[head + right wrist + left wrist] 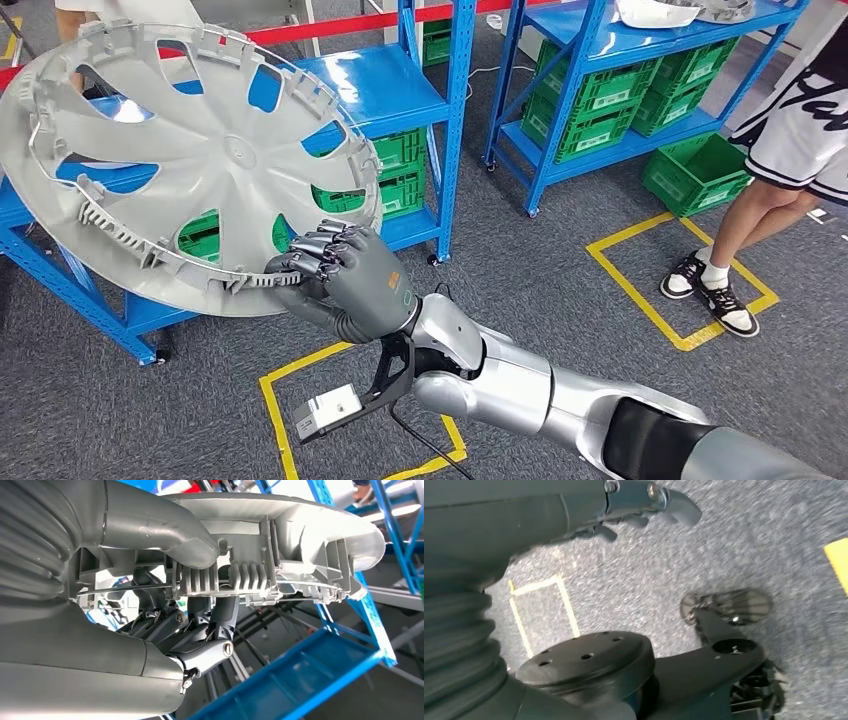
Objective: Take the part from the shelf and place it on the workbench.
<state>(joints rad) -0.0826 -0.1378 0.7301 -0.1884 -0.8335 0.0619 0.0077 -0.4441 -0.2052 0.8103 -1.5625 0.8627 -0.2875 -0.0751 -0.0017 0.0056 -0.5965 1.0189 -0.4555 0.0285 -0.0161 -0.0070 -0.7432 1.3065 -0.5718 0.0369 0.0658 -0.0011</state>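
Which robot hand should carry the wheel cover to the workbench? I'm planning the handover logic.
The right robot hand: it already grips the rim of the wheel cover, lifted off the blue shelf. The left robot hand hangs over the floor, holding nothing.

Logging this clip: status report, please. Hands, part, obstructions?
Right hand grips wheel cover by its rim, lifted off blue shelf. Left hand hangs over floor, holding nothing. Person standing right of shelves.
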